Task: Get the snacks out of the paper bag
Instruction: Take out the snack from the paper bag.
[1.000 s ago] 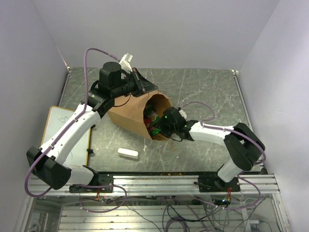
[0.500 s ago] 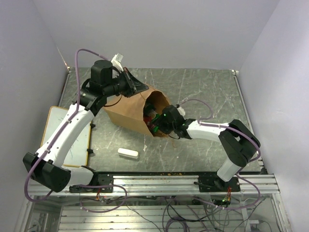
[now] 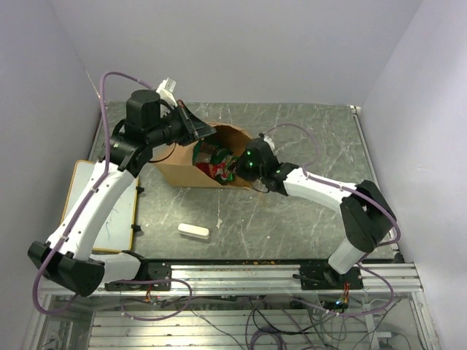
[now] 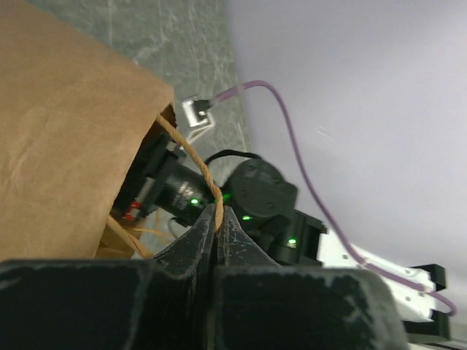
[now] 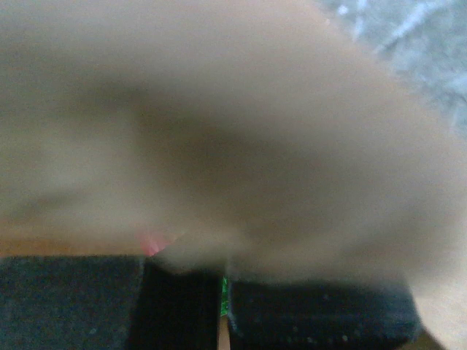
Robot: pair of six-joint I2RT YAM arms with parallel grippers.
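Observation:
The brown paper bag (image 3: 179, 169) lies on its side, mouth toward the right. My left gripper (image 3: 206, 131) is shut on its twisted handle (image 4: 191, 157) at the upper rim; the jaws (image 4: 217, 215) pinch the cord. Green and red snacks (image 3: 211, 160) show in the bag's mouth. My right gripper (image 3: 235, 166) reaches into that mouth beside them. In the right wrist view blurred brown paper (image 5: 233, 131) fills the frame. The right gripper (image 5: 224, 277) is shut there, with a thin green packet edge in the slit between its jaws.
A small white oblong block (image 3: 194, 231) lies on the marble table near the front. A white board with a wooden frame (image 3: 120, 215) sits at the left edge under the left arm. Walls close in at the back and on both sides.
My left gripper has pulled the bag's rim left and back, so the bag lies flatter and the snacks show more. My right gripper rose at the mouth and closed.

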